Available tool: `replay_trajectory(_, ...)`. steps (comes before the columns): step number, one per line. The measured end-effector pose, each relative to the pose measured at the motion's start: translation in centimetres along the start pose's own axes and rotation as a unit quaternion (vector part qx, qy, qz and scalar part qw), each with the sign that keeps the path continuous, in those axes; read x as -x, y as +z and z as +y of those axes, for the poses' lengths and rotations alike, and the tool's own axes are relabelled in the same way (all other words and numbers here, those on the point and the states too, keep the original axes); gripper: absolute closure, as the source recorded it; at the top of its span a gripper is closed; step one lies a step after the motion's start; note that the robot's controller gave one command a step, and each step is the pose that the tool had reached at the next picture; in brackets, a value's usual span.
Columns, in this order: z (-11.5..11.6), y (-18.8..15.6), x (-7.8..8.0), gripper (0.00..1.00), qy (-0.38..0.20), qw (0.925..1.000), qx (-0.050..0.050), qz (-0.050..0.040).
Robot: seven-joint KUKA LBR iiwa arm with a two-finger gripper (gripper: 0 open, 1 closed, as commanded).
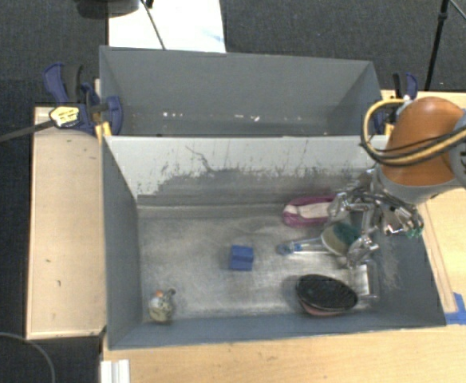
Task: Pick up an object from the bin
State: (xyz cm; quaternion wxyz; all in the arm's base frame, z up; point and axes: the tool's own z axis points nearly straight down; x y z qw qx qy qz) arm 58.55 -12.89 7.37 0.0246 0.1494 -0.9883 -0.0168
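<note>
Evidently hangs low in the right part of the grey bin [217,174], the hand [359,250], in among the cluster of things there. Cannot tell whether released or clenched (metal linkage and cables run together with the clutter beneath). Sits directly over a small teal thing [343,234] and just right of a clear, bluish tube-like piece [301,248]; probably placed so because most of the candidates crowd that side. Cannot say that anything is grasped; likeliest target, judging by position alone, the teal thing. Close by: a pink-and-purple thing [309,211] at the foot of the back wall, just up and left of the hand, and a dark oval, brush-like thing [326,294] near the front wall, just down and left of it, perhaps touching the hand's lowest part. Well apart to the left: a blue cube [241,257] alone on the floor, open on every side, and a small roundish pale thing [162,304] in the lower-left corner, awkward against two walls. Hard to name the teal thing, half covered as it is; hard also to tell whether it touches the tube-like piece. Looks to rest on the bin floor, all of it, nothing lifted yet.
</note>
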Motion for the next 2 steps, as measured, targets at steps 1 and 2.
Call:
replay_trajectory(1,-0.3,-0.1,0.2,1.00,-0.005,0.9999,-0.008,-0.0084)
replay_trajectory(2,4.3,-12.9,-1.7,1.00,-0.157,0.9870,-0.025,-0.0221)
